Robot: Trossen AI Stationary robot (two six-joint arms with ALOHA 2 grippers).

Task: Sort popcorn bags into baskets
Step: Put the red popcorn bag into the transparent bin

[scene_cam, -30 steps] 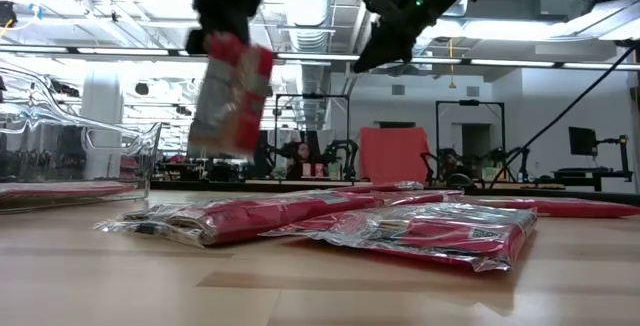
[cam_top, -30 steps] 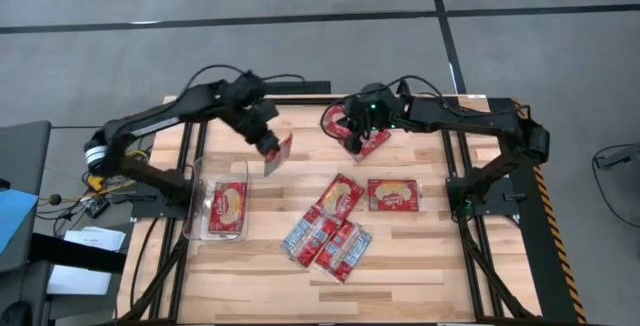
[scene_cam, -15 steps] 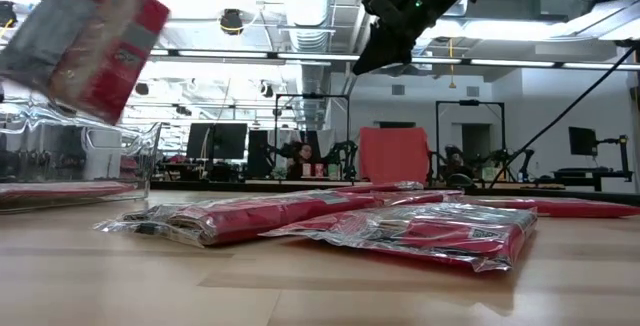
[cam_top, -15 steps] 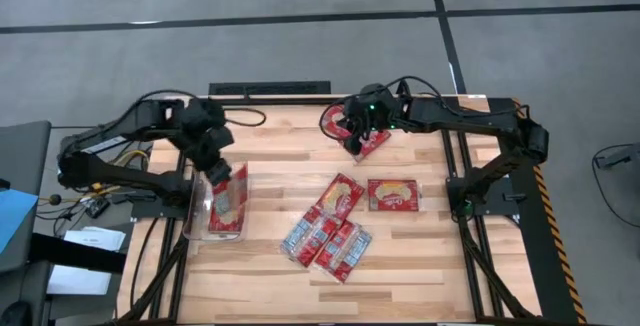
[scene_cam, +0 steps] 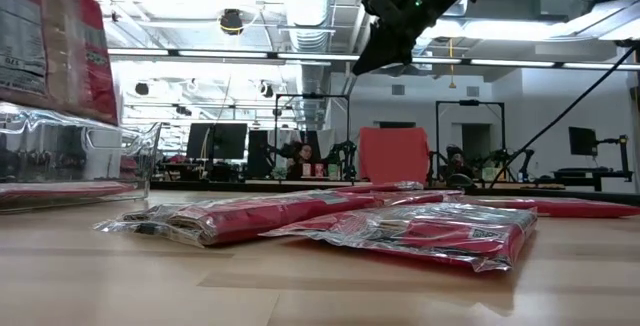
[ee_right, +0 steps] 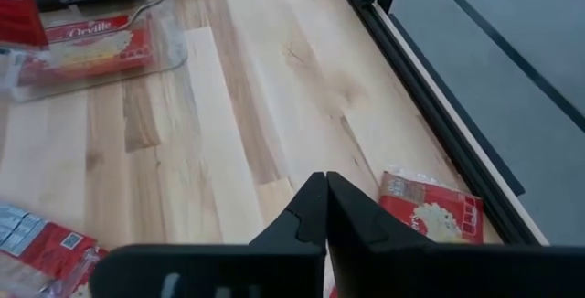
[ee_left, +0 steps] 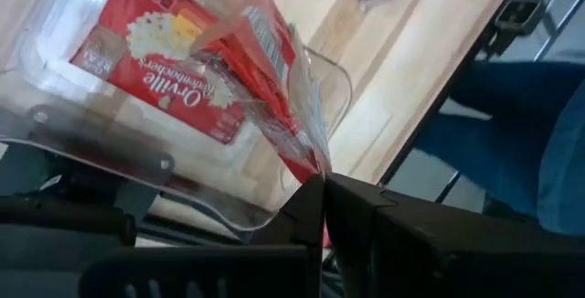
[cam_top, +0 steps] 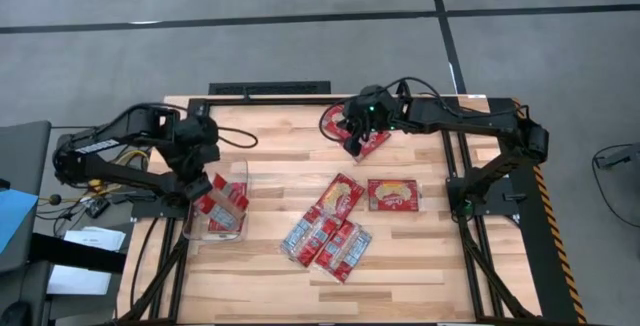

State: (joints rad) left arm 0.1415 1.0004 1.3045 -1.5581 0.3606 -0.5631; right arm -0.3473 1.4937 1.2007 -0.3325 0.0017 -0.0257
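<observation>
My left gripper [cam_top: 203,188] [ee_left: 323,177] is over the clear tub [cam_top: 192,228] [ee_left: 110,138] at the table's left, shut on a red popcorn bag [cam_top: 224,198] [scene_cam: 55,51]. One bag with a cream-yellow picture [ee_left: 155,65] lies flat in the tub. My right gripper [cam_top: 351,146] [ee_right: 325,181] hangs shut, raised above the table's far side [scene_cam: 362,64], over a bag lying there [cam_top: 374,144] [ee_right: 430,208], touching nothing. Several more bags [cam_top: 338,198] [cam_top: 393,195] [cam_top: 326,243] lie flat mid-table. My left gripper pinches the red bag by one end [ee_left: 309,156] between its two fingers. The bag stands on edge, tilted, and reaches away from the fingers over the tub. It is lifted, with its lower end about level with the tub's rim [scene_cam: 95,121].
The black frame rails [cam_top: 455,166] run along the table's sides and far edge. Bare wood lies between the tub and the mid-table bags and along the near edge [cam_top: 400,276]. People and equipment show in the room beyond in the low view.
My left gripper has carried the bag from the table's far middle toward the left edge and over the tub, staying shut on it. The bag has turned about and now hangs at the tub's rim height.
</observation>
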